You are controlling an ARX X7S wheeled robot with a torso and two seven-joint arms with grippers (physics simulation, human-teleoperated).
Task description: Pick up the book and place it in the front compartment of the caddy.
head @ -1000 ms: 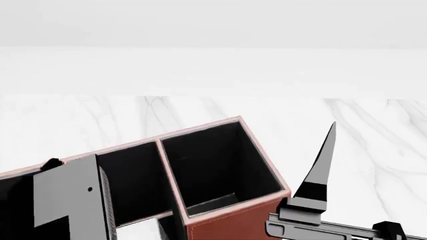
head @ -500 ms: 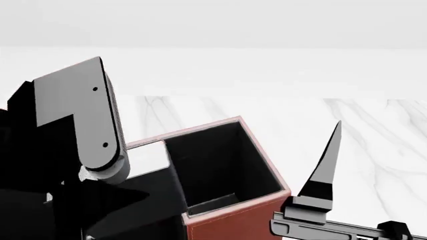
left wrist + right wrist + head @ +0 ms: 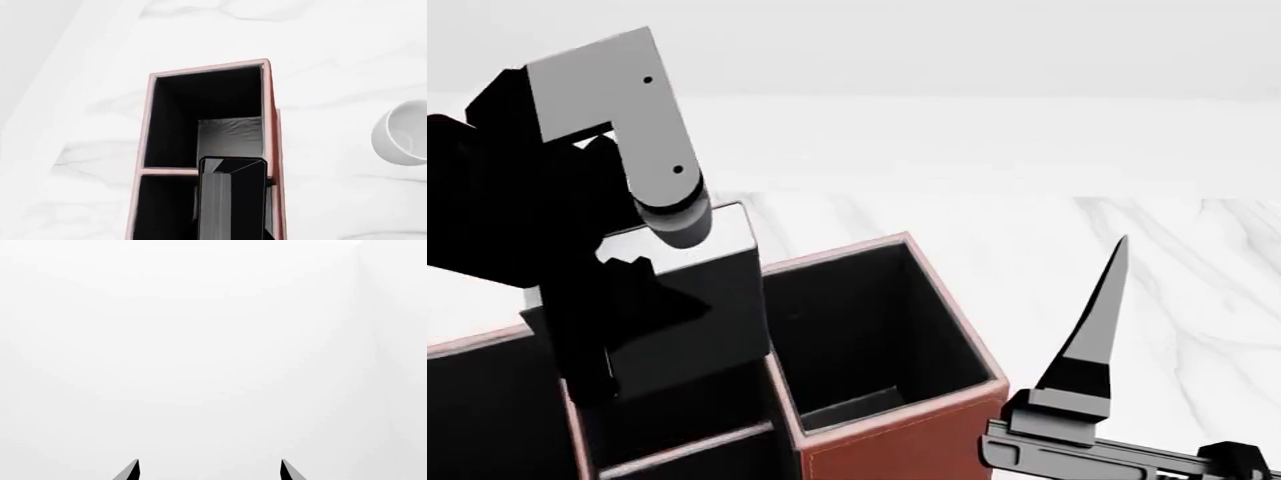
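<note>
Hanging upright over the caddy (image 3: 888,440), book (image 3: 687,310) pinched by left gripper (image 3: 627,300), lower end just above the compartment at roughly 8 o'clock in the head view. Seen end-on from the left wrist camera, book (image 3: 232,200) over the divider between two black compartments of the caddy (image 3: 143,125). Whether the lower end has entered the compartment: cannot tell. Clamped on the book's flat faces, left fingers mostly hidden behind dark arm links. Parked at 4 o'clock beside the caddy, right gripper (image 3: 1094,330), fingers (image 3: 132,471) spread apart, holding nothing. Resting on marble table (image 3: 333,60), white mug (image 3: 400,132) near the caddy.
</note>
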